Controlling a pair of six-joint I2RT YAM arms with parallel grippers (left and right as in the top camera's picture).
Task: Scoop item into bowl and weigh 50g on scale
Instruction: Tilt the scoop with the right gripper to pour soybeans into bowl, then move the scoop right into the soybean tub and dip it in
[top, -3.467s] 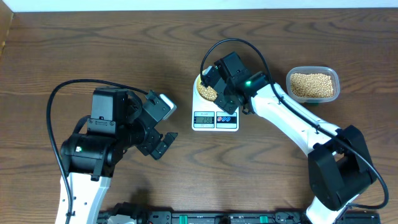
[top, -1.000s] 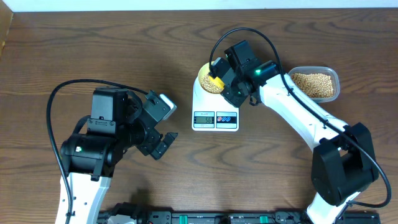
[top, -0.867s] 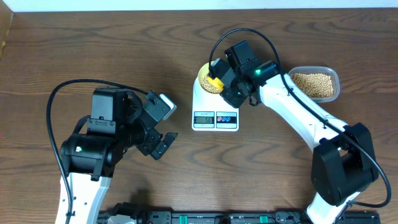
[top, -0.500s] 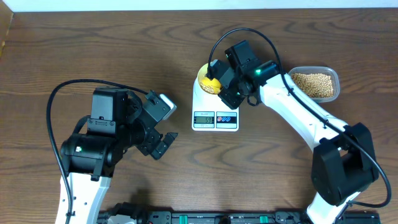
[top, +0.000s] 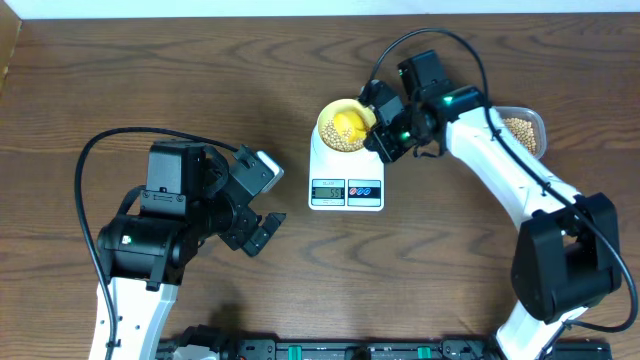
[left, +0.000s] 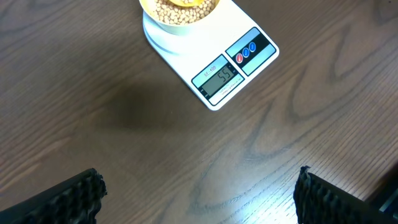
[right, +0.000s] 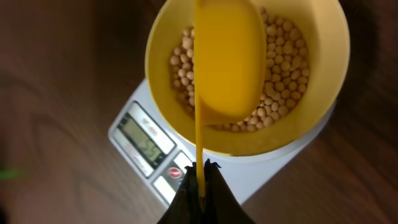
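Yellow bowl (right: 326, 43), tan beans (right: 283, 81), yellow spoon (right: 229, 62), white scale (left: 199, 46) — red and blue buttons (left: 247, 51), seemingly grey display (left: 222, 77).

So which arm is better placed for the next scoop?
Right. The right end effector grips the yellow spoon over the bowl on the scale; the left end effector hangs open away from them, holding nothing.

I see the bowl (top: 324, 118) on the scale's (top: 346, 188) rear platform with beans (right: 281, 70) in it, the spoon (right: 229, 59) over them in my right gripper (right: 200, 173), and the tub (top: 538, 126) to the scale's right.
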